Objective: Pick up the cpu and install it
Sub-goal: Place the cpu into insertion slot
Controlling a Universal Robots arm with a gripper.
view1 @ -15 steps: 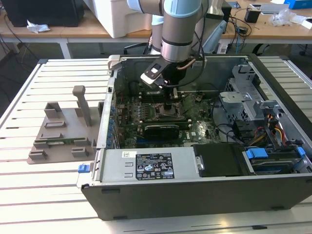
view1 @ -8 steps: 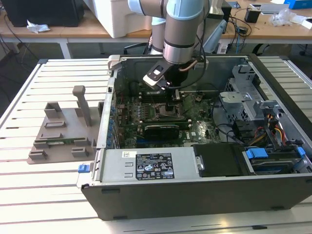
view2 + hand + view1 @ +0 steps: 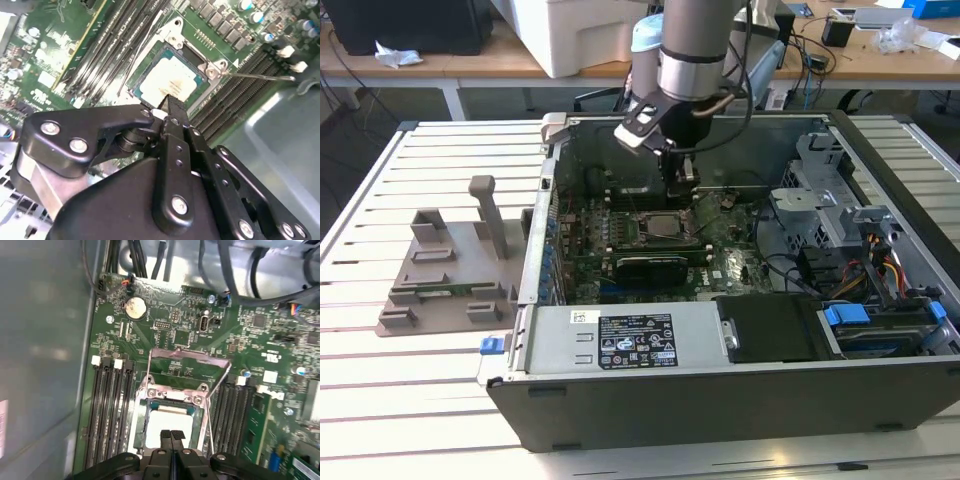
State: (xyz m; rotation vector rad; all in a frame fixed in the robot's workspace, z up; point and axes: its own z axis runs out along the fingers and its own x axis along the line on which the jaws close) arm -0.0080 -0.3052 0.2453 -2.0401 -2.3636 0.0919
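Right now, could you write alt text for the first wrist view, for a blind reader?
The shut gripper hangs over the cpu, which lies in its socket on the green motherboard. The socket's metal cover stands open.

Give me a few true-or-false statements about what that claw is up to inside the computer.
1. The cpu lies in its socket on the board. True.
2. The claw is wide open. False: it is shut, tips together over the cpu.
3. The socket's metal cover is closed over the cpu. False: it stands flipped open.
4. The case lies open on a slatted table. True.
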